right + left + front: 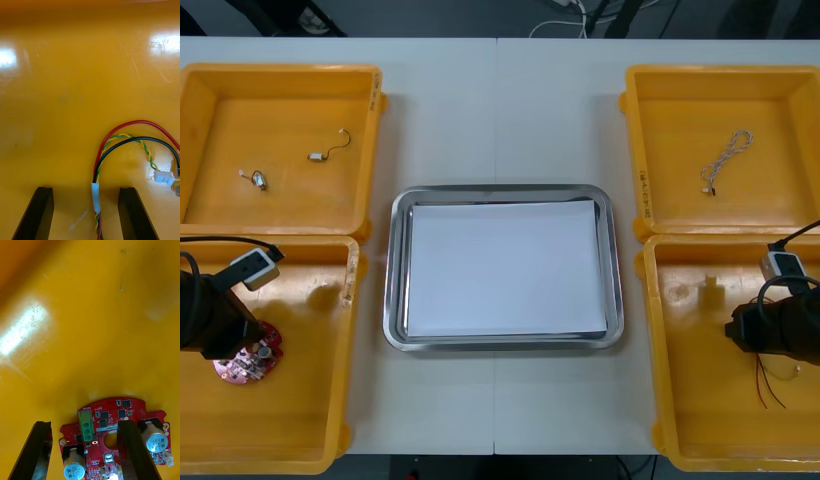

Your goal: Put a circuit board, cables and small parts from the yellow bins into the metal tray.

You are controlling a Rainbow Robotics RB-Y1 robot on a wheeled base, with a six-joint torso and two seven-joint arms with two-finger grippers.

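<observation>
A round red circuit board [108,420] lies on the floor of the near left yellow bin [300,420]. My left gripper [85,452] hangs open just above it, one finger [133,450] over the board and the other beside its edge. From the front the board [250,362] peeks out under the left arm. In the near right bin [700,420], my right gripper [85,213] stands open astride a red, black and yellow cable bundle [96,193], its white sleeve between the fingers. The cable's [768,385] thin red ends show below the right arm.
The metal tray [394,300], white inside, sits in the middle between the bins. The far left bin [220,110] holds two small metal parts [326,152]. A twisted blue and white cable [726,160] lies in the far right bin [660,120].
</observation>
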